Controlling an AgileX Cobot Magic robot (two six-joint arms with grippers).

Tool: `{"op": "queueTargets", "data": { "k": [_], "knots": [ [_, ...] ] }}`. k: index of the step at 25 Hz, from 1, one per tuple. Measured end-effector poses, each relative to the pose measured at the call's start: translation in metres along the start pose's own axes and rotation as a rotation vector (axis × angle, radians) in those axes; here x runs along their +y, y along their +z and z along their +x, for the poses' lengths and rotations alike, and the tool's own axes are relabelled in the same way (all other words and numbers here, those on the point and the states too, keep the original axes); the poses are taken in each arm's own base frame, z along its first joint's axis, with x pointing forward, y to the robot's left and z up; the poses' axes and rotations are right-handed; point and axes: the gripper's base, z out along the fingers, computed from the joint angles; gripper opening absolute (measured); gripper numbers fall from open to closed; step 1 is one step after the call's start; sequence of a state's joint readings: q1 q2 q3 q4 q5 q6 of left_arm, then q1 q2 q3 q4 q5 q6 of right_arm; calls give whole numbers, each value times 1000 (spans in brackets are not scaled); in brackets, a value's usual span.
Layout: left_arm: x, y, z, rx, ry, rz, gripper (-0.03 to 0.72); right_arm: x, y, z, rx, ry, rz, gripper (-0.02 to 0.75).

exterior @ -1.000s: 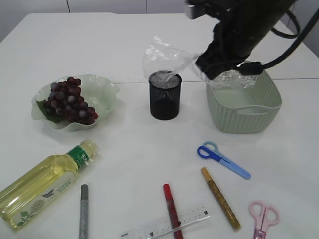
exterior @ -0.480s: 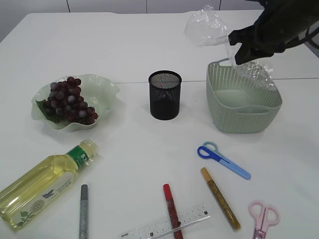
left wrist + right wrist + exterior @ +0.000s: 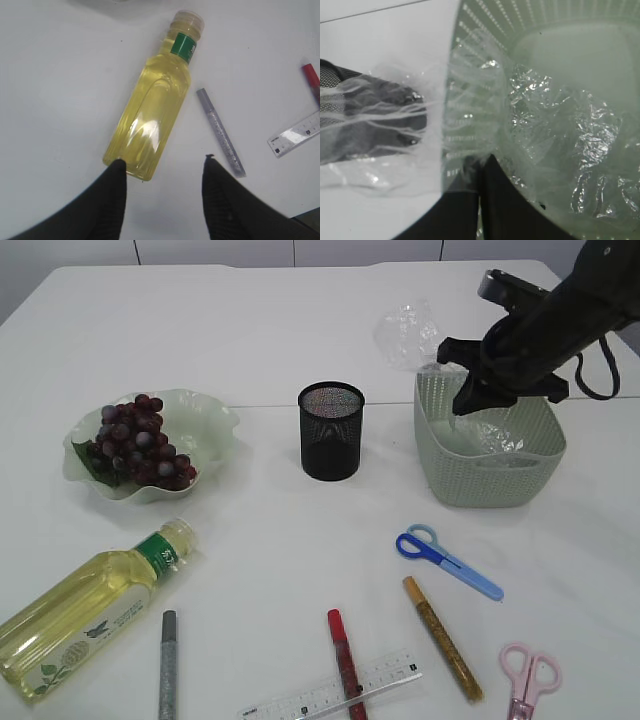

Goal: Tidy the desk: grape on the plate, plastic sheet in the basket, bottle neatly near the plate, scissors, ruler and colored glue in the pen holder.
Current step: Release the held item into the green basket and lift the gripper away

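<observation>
Right gripper point(image 3: 479, 172): fingers pressed together, pinching the plastic sheet point(image 3: 535, 120), now lowered from above the basket point(image 3: 488, 455) partly into it; release pending. Left gripper point(image 3: 162, 170): fingers spread, empty, over one bottle point(image 3: 155, 107). Count: two scissors, three glue pens, one ruler point(image 3: 335, 695), one pen holder point(image 3: 331, 430), grapes already plated.
</observation>
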State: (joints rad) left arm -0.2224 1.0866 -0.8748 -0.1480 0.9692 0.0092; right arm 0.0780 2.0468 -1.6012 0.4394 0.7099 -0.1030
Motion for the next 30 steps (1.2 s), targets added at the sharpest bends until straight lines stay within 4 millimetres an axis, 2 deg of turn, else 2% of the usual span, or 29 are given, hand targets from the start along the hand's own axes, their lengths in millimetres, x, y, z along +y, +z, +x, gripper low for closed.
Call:
{"op": "queueTargets", "data": {
  "k": [10,16,21,24,27,30],
  "knots": [
    [0,0,-2,-22,0,0,361,-36,12,0,31,237,41,-15],
    [0,0,-2,-24,0,0,361,-41,23,4,53,360,50,-15],
    [0,0,-2,-27,-1,1,361,-43,28,6,61,383,54,0],
    [0,0,-2,-27,-3,4,361,-43,29,6,63,389,56,89],
    [0,0,-2,-27,-3,4,361,-43,29,6,63,391,56,243],
    [0,0,-2,-27,-3,4,361,-43,29,6,63,392,56,356]
  ]
}}
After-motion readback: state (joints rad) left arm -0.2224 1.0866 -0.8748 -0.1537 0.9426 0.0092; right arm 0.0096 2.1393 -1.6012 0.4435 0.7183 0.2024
